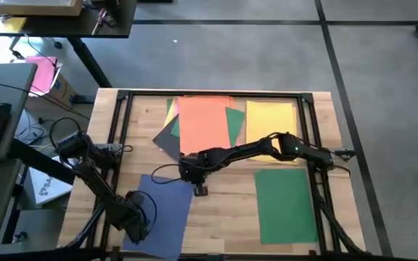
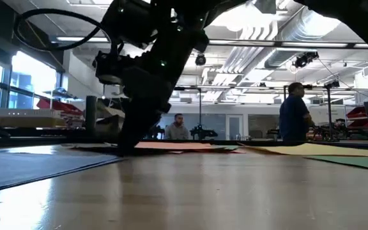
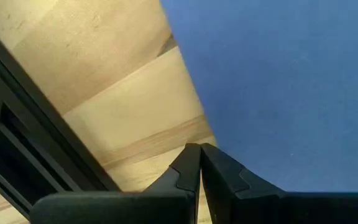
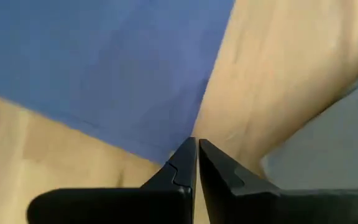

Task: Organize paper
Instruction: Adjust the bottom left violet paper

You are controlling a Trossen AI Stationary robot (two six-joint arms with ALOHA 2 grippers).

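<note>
A blue sheet (image 1: 162, 210) lies flat at the table's near left. Orange (image 1: 203, 123), dark grey (image 1: 169, 138) and green (image 1: 234, 119) sheets overlap at the far middle. A yellow sheet (image 1: 271, 127) lies at the far right and a green sheet (image 1: 285, 203) at the near right. My right gripper (image 1: 200, 190) reaches in from the right, shut, at the blue sheet's far right corner. My left gripper (image 1: 140, 223) waits shut over the blue sheet's left edge (image 3: 191, 87); I cannot tell whether it touches the sheet. My right gripper meets the blue sheet's far right corner (image 4: 182, 140) with its shut fingertips, coming from above and pointing down. In the low view its fingers (image 2: 125, 148) reach the table top. Whether the corner is between the fingers cannot be told. The sheet lies flat.
Black frame rails (image 1: 122, 130) run along the table's left, far and right sides. A pink sheet with a cardboard box (image 1: 43, 74) sits off the table at the far left. Two people (image 2: 177, 128) (image 2: 294, 112) are in the room beyond. Bare wood (image 1: 223, 210) lies between blue and green sheets.
</note>
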